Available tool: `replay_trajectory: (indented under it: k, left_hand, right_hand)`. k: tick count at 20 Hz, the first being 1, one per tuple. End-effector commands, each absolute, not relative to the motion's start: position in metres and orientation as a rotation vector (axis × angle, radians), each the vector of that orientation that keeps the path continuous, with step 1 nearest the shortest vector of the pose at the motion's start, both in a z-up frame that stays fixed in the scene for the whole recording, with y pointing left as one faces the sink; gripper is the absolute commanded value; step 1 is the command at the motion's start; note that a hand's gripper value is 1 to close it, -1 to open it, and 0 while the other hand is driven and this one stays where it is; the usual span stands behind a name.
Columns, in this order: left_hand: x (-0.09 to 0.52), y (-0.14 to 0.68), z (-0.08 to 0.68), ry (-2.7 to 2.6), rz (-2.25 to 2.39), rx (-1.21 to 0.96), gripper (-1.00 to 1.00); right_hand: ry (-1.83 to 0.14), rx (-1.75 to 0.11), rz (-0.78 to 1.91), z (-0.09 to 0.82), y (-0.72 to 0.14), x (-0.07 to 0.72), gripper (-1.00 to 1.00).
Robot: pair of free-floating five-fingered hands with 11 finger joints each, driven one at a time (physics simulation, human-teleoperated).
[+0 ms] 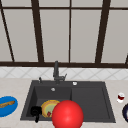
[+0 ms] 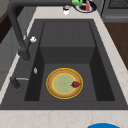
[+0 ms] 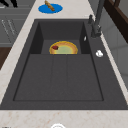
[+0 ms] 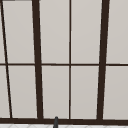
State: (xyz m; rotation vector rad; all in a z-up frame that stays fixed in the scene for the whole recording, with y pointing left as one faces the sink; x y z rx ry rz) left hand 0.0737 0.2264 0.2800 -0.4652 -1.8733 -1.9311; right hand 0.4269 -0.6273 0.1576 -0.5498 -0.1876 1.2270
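The left hand (image 1: 35,111) hangs at the front left corner of the sink (image 1: 105,100), a dark shape with one finger pointing down; I cannot tell whether its fingers are spread or curled, and it seems to hold nothing. Just to its right, on the floor of the basin, lies the plate (image 1: 49,107), yellow-rimmed with a pale green middle and a small red bit (image 1: 49,114) near its edge. From the left side the plate (image 2: 64,83) sits flat in the middle of the deep basin, with the red bit (image 2: 76,84) on its right part; from the right side the plate (image 3: 63,48) shows half behind the step of the drainer.

A big red ball (image 1: 67,114) stands in front of the sink's near edge and covers part of the plate in the front view; whether it touches anything I cannot tell.

Behind the basin the dark tap (image 1: 56,72) rises from the sink's back rim, with a white knob (image 1: 74,83) just to its right. On the counter (image 1: 15,86) to the left lies a blue dish (image 1: 7,106) with a brown stick-like thing (image 1: 6,104) on it. To the right of the sink stands a small glass (image 1: 121,97) with red in it, and a dark dish (image 1: 125,112) sits at the edge. A window (image 4: 70,62) with dark bars fills the wall above.
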Motion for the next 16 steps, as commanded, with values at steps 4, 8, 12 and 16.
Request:
replay_trajectory:
  k: [4,8,12,16]
  left_hand:
    - [0.074,0.226,0.280,-1.873,-1.931,-0.465,0.00]
    - [0.074,0.226,0.280,-1.873,-1.931,-0.465,0.00]
    - [0.074,0.226,0.280,-1.873,-1.931,-0.465,0.00]
    - [0.074,0.226,0.280,-1.873,-1.931,-0.465,0.00]
  right_hand:
    - [-0.119,-0.494,1.252,0.175,-0.619,0.442,1.00]
    - [-0.050,-0.414,1.324,0.172,-0.606,0.467,1.00]
    - [-0.051,-0.399,1.391,0.145,-0.604,0.485,1.00]
    - [-0.067,-0.393,1.429,0.129,-0.612,0.496,1.00]
